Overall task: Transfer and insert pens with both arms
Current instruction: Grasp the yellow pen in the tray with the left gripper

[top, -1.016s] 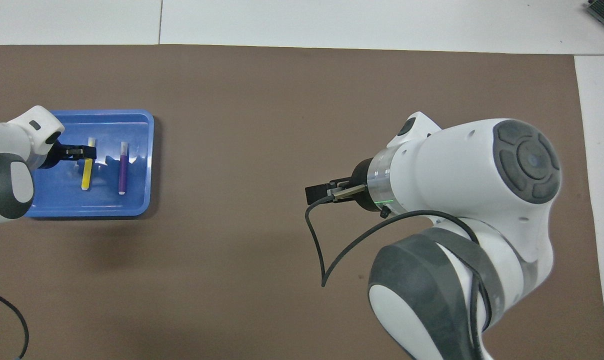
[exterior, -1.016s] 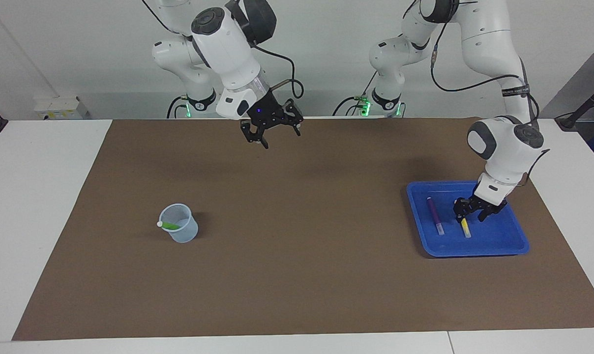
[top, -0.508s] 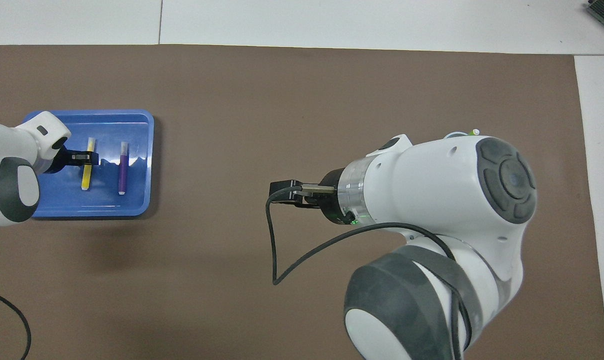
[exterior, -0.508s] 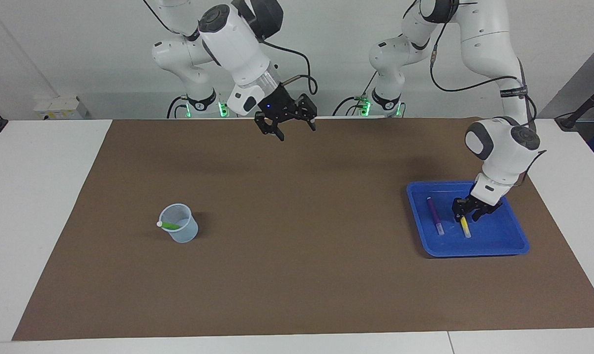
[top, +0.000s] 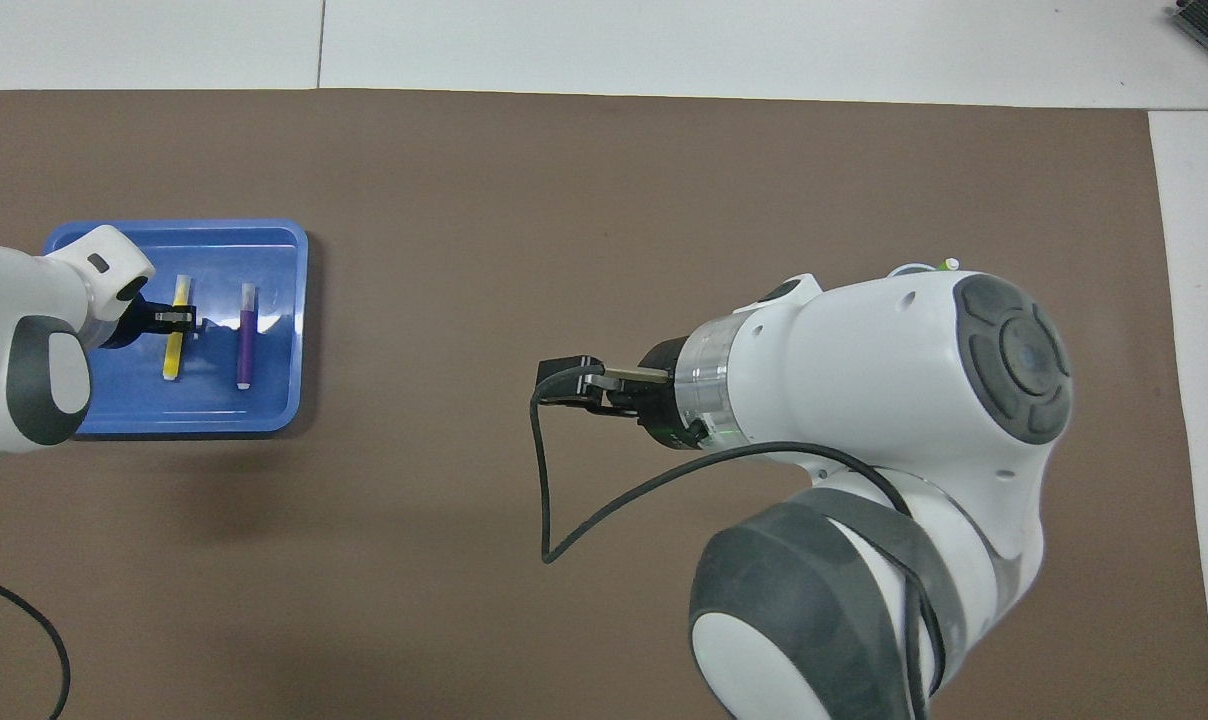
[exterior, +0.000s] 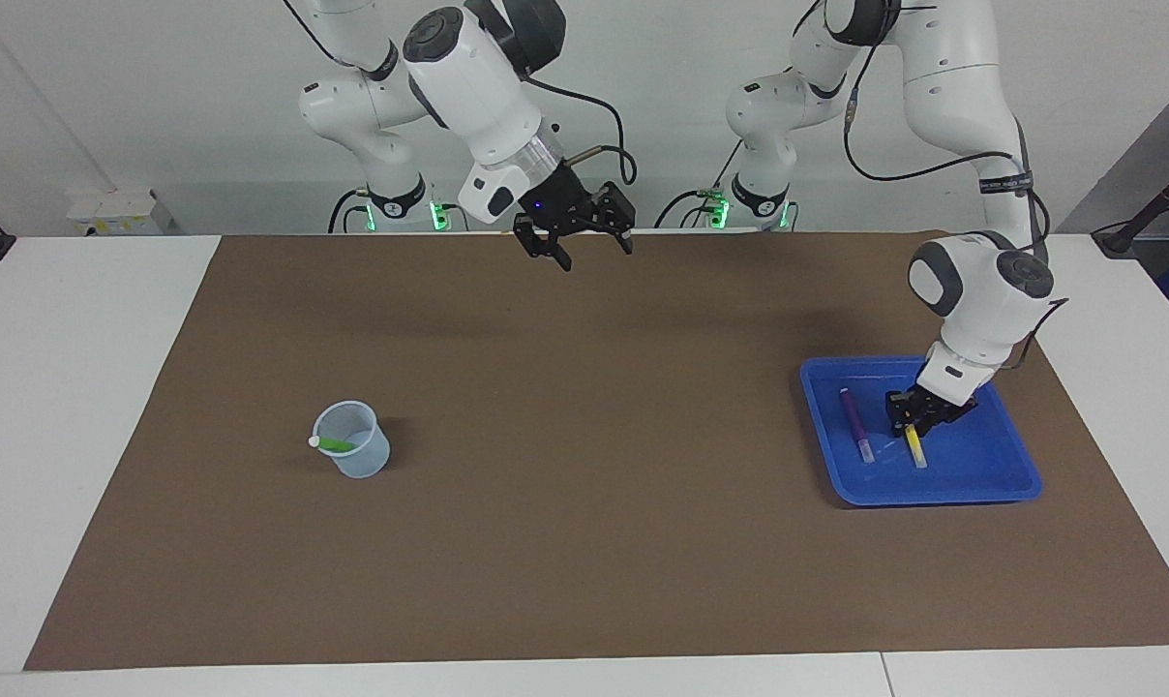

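Facing view: The left claw (exterior: 914, 426) is down inside the blue tray (exterior: 972, 484) at the left arm's end of the counter (exterior: 91, 387), its fingers set on either side of the upper part of the yellow pen (exterior: 916, 447); whether they have fully clamped it cannot be told. The purple pen (exterior: 856, 424) lies flat in the same tray just beside the yellow one, toward the middle of the brown mat (exterior: 584, 503), untouched and parallel to it. The right claw (exterior: 592, 256) hangs in the air over the mat's edge nearest the robots, fingers spread apart and holding nothing. Toward the right arm's end stands a pale translucent cup (exterior: 352, 439) with the green pen (exterior: 333, 444) leaning in it, its white cap poking over the rim. Nothing lies on the open mat between cup and tray.

Overhead view: The left claw (top: 177, 319) reaches across the blue tray (top: 274, 330) and straddles the yellow pen (top: 173, 350) near its farther, pale-capped end. The purple pen (top: 246, 340) lies alongside, apart from the fingers. The bulky right arm (top: 904, 400) covers much of the mat (top: 564, 200) and hides the cup almost wholly; only a sliver of rim and the green pen (top: 946, 265) tip show above the arm's shell. A black cable (top: 544, 480) loops below the wrist.
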`<state>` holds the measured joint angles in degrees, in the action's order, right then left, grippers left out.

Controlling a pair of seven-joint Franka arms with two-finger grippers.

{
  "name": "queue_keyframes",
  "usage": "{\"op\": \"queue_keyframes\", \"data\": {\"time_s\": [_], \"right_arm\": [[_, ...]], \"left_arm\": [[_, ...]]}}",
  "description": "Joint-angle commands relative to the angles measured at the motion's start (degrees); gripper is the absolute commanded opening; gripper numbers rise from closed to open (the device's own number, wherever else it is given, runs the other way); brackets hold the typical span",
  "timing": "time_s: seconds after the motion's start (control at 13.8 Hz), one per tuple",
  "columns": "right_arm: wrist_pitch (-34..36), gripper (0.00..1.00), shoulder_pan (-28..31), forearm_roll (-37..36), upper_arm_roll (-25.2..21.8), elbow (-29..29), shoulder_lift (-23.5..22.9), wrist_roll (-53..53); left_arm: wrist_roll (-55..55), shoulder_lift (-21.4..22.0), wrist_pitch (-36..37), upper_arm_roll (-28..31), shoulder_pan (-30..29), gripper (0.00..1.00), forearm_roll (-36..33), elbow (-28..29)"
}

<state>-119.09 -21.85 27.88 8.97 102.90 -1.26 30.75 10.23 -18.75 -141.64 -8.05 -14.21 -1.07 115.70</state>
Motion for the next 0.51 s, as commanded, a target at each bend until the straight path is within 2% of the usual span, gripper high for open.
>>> {"op": "queue_keyframes", "data": {"time_s": [0.0, 0.44], "right_arm": [[-0.7, 1.0, 0.41, 2.26, 0.08, 0.9, 0.38, 1.33], [-0.79, 1.0, 0.41, 2.18, 0.08, 0.9, 0.47, 1.33]], "left_arm": [[0.76, 0.55, -1.01, 0.67, 0.5, 0.0, -1.13, 1.11], [0.49, 0.55, 1.62, 0.75, -0.55, 0.0, -1.04, -0.56]]}}
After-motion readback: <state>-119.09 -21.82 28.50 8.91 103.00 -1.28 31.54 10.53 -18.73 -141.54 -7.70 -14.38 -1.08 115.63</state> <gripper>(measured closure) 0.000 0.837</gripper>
